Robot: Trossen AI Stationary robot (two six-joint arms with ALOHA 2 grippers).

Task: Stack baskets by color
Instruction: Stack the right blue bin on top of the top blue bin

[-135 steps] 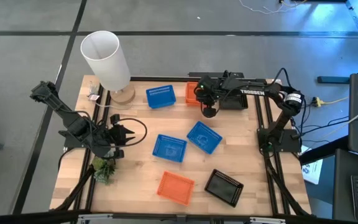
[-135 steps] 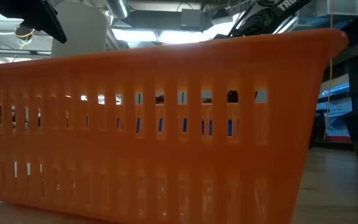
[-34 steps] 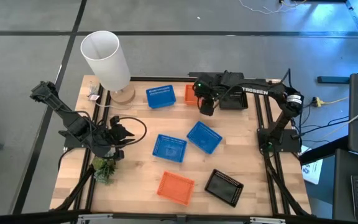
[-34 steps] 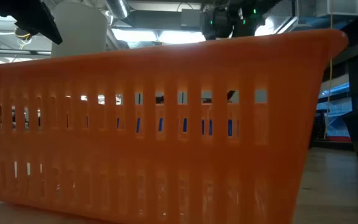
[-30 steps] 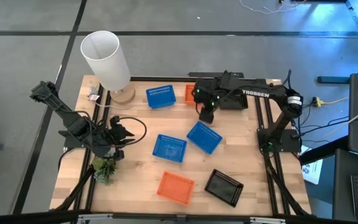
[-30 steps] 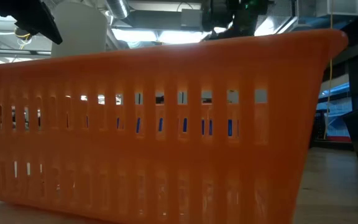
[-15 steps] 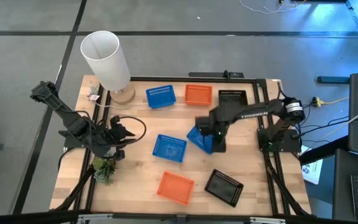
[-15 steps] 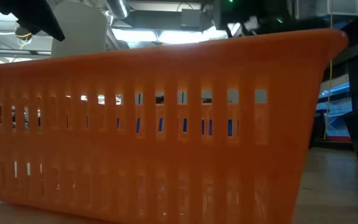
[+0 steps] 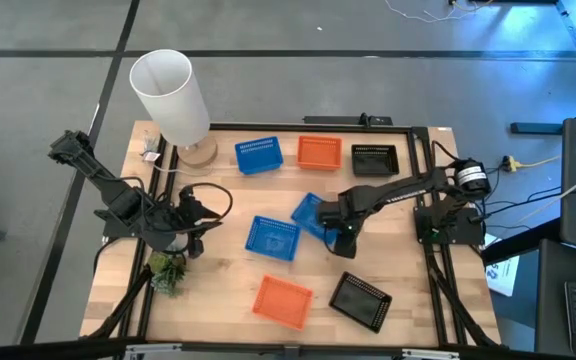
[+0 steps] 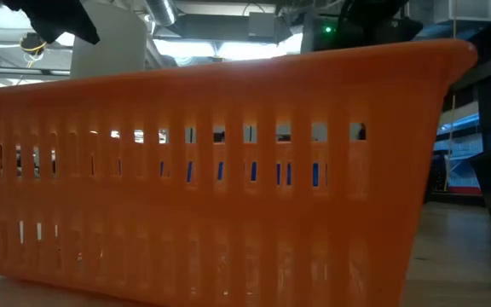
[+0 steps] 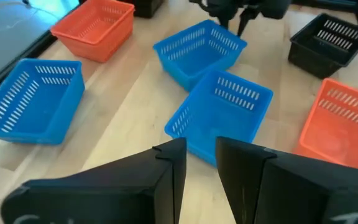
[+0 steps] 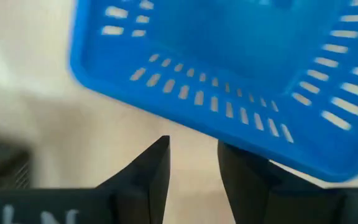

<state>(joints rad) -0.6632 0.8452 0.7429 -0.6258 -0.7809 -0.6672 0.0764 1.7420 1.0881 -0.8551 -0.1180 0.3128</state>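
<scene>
On the wooden worktop (image 9: 218, 300) the baskets lie scattered. Along the far edge sit a blue basket (image 9: 259, 155), an orange basket (image 9: 319, 152) and a black basket (image 9: 374, 159) in a row from left to right. Near the middle a second blue basket (image 9: 272, 237) lies flat, and just right of it a third blue basket (image 9: 309, 214) sits tilted, its right side partly covered by the right arm. Toward the near edge there is another orange basket (image 9: 282, 301) with another black basket (image 9: 359, 300) to its right, the two a little apart. The right pincer (image 9: 342, 236) reaches to the middle of the worktop and hangs at the near-right edge of the tilted blue basket; seen from its wrist, its fingers (image 12: 146, 174) stand slightly parted with only bare wood in the gap and the basket's rim just beyond the tips. The left pincer (image 9: 200, 214) waits at the left side, pointing toward the middle, its fingers (image 11: 169, 174) also a little apart and pinching nothing. A tall white cylinder (image 9: 171, 96) stands at the far-left corner, and a small green plant (image 9: 166, 271) sits by the left edge, near the left arm.
</scene>
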